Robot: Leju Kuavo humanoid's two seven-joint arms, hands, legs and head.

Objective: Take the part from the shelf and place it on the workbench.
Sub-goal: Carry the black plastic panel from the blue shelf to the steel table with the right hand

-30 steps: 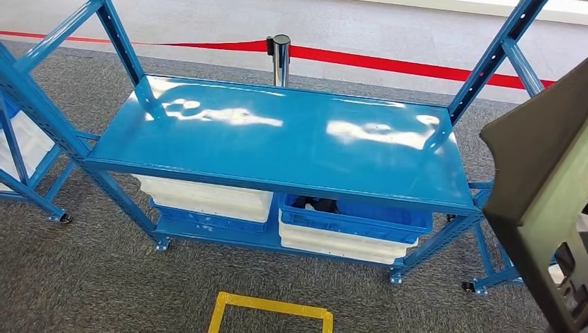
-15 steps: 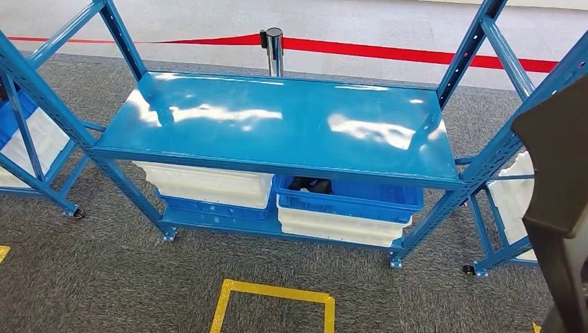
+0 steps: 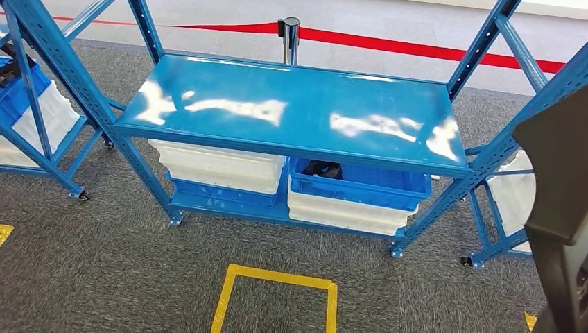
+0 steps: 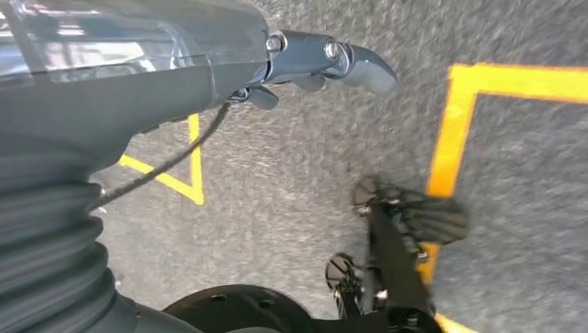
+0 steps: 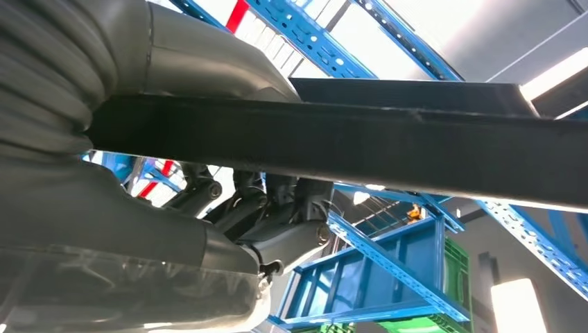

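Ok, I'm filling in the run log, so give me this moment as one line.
phase: carrying | right hand: grips dark part | left hand: hangs over carpet, holds nothing | ahead: blue rack, top shelf bare

Grey carpet (image 3: 104, 277) with yellow tape square (image 3: 277, 302), red barrier belt (image 3: 416, 47) behind

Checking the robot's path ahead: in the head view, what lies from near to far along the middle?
Yellow floor square → stacked bins on the lower shelf → blue shelf top → barrier post → red belt.
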